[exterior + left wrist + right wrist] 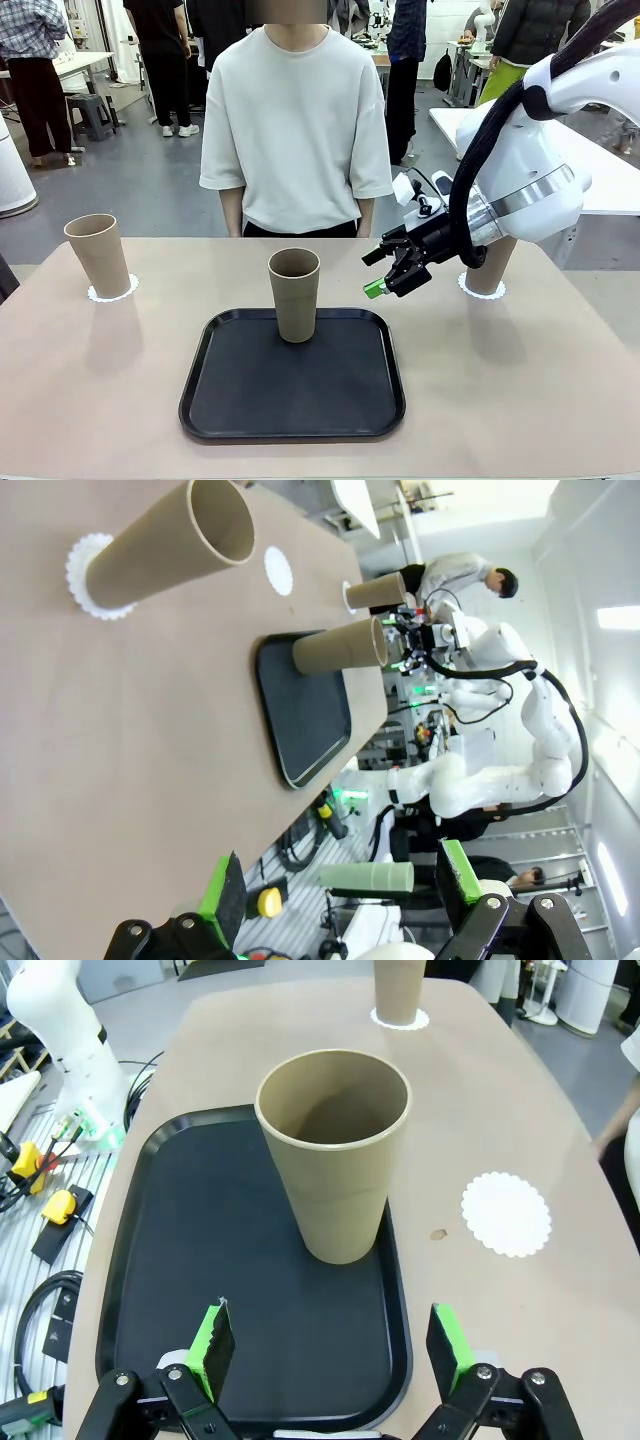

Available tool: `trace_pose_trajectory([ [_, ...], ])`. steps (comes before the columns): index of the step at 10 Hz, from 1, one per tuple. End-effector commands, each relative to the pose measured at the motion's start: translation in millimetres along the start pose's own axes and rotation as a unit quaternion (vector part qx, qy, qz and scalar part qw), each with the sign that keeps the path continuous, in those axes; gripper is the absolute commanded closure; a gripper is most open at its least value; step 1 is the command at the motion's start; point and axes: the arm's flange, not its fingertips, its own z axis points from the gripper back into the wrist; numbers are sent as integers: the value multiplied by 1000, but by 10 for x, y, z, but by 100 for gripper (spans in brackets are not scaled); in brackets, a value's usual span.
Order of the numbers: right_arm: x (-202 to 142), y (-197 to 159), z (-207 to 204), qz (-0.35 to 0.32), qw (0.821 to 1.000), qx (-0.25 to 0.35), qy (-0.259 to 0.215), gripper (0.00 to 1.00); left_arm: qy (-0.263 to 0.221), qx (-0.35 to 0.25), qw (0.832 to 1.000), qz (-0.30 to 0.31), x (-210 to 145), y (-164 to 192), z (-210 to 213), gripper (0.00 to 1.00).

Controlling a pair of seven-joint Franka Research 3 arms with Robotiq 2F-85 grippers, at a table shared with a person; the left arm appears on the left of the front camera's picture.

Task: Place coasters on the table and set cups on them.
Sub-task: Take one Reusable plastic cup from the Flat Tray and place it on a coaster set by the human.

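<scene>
The left gripper (340,885) is open with nothing between its green pads (457,870). Far ahead of it a black tray (310,715) holds one cup (340,647). Beyond, another cup (165,545) stands on a white coaster (85,575), with a bare coaster (279,570) near it

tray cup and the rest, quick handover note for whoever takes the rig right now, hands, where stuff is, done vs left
Right hand: open, empty, hanging beside the cup on the tray, lined up on it in its wrist view.
Left hand: open, empty, back over the table's edge.
Left cup stands on its coaster; right cup stands on its coaster.
Third coaster lies bare on the table, on the person's side of the black tray.
Done: all three coasters out, two cups set.
Left: grasp the tray cup and set it on the bare coaster.
</scene>
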Motion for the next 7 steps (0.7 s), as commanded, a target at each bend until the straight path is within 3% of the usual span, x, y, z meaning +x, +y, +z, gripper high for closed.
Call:
trace_pose_trajectory([
  [1,3,2,-3,0,1000,0,0,0,-5,0,1000,1,-9,-7,10,0],
  [2,-30,-33,-166,22,999,-38,-26,0,-5,0,1000,1,-9,-7,10,0],
  [5,-204,-153,-371,35,995,-28,-94,0,-5,0,1000,1,-9,-7,10,0],
  [7,-293,-146,-508,58,992,35,-111,0,-5,0,1000,1,-9,-7,10,0],
])
